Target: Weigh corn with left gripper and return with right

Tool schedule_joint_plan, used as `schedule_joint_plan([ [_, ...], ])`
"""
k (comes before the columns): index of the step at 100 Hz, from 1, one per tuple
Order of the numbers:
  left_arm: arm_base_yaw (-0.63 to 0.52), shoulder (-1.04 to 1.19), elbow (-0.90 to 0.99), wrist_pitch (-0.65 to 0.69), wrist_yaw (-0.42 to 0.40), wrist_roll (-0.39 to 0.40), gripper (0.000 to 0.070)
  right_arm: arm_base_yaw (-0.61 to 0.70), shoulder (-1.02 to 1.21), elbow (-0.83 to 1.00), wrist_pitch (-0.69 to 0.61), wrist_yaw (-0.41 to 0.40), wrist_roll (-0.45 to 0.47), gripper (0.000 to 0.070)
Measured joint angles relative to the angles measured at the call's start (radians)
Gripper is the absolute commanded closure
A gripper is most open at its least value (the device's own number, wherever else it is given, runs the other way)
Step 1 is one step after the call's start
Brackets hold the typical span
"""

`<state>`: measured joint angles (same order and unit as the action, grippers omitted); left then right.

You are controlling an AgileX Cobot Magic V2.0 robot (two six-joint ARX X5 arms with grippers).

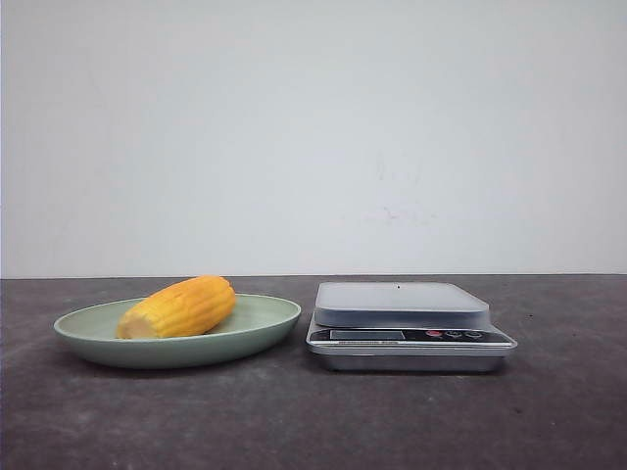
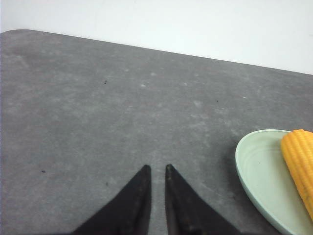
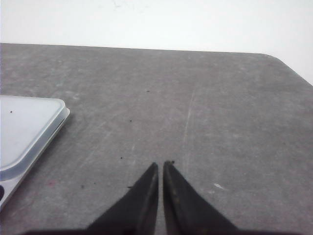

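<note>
Black wedge fingers of the left gripper (image 2: 157, 169) stand nearly together, only a thin slit between the tips, nothing held; they hang low over bare grey table (image 2: 122, 112). Off to one side of these tips, near but apart, sits the pale green plate (image 2: 254, 171), its rim cut by the frame edge, with the corn (image 2: 299, 161) lying inside it, ribbed kernel rows visible. Right gripper (image 3: 160, 165) in like pose: fingertips almost touching, a hairline gap, empty, poised over the table. To the side of its tips, well apart, lies a corner of the scale (image 3: 24, 127), pale platform over a silver body. Left wrist view shows plate and corn but not the scale; right wrist view shows the scale but neither plate nor corn. Front view shows neither arm nor gripper; it alone gives the whole layout: plate (image 1: 265, 318) on the left, scale (image 1: 407, 328) just beside it on the right, a small gap between them. Corn (image 1: 181, 306) rests on its side in the plate, paler cut end toward the left rim. Scale platform carries nothing. Display and buttons on the scale front are too small to read.
</note>
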<state>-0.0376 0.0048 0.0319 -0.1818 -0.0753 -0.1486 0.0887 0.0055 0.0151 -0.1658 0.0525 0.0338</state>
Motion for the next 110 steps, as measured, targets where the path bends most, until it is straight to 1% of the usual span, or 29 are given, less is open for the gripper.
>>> schedule_joint_plan([
  [86,0.0,0.0,0.0,0.0,0.0,0.0,0.0688,0.0,0.0,0.0,0.001,0.001,-0.002,0.0687],
  [92,0.0,0.0,0.0,0.0,0.0,0.0,0.0688,0.0,0.0,-0.001,0.016,0.013,-0.038,0.0687],
  [102,0.0,0.0,0.0,0.0,0.0,0.0,0.0688,0.0,0.0,-0.001,0.094,0.032,-0.159,0.0687],
  [110,0.0,0.0,0.0,0.0,0.0,0.0,0.0688,0.0,0.0,-0.001,0.151,0.031,-0.219,0.0687],
])
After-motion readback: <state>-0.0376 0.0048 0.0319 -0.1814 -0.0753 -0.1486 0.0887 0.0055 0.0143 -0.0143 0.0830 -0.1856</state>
